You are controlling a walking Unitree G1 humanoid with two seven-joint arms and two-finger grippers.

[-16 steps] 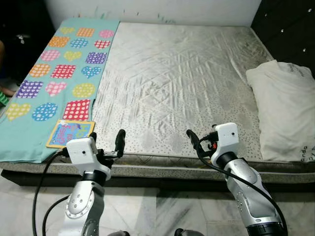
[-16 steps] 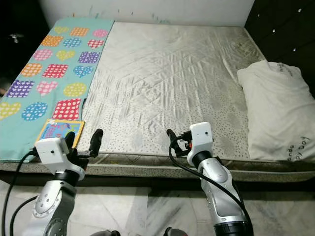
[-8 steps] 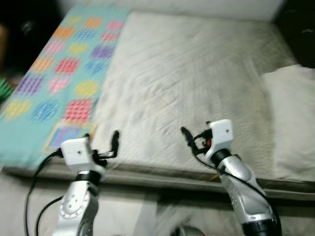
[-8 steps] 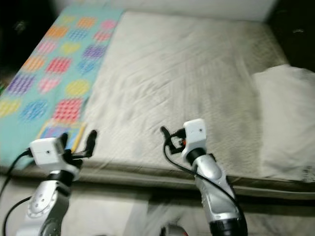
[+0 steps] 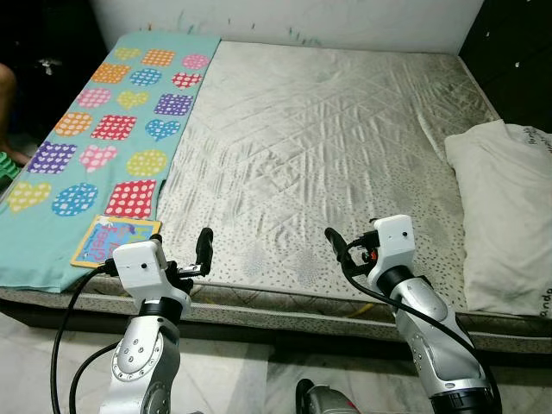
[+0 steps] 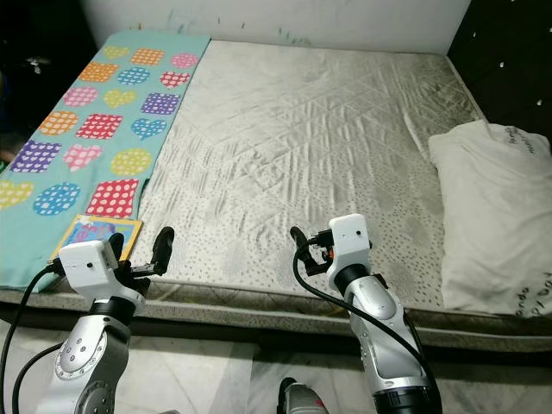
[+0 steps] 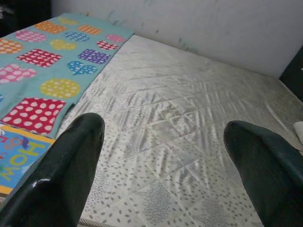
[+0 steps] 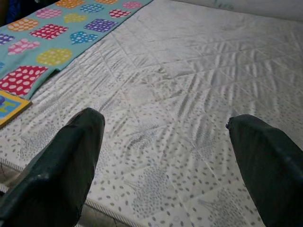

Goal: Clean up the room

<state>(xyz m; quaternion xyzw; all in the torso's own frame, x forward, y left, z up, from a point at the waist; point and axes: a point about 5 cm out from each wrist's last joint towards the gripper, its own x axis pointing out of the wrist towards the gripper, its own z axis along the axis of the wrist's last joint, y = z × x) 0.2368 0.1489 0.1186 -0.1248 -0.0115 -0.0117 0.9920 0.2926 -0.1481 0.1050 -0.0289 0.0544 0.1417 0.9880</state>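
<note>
Two things on the bed (image 5: 328,129) look out of place to me: a thin picture book (image 5: 110,238) at the near edge of the patterned teal mat (image 5: 103,147), just beyond my left end effector (image 5: 184,254), and a white pillow (image 5: 509,216) slumped at the right side. Both my end effectors are empty with fingers spread wide, hovering over the mattress's near edge; the right end effector (image 5: 345,250) is well apart from the pillow. I judge the book light, stiff and flat, best pinched by its near edge. The pillow should be soft and bulky; I would bunch a corner.
</note>
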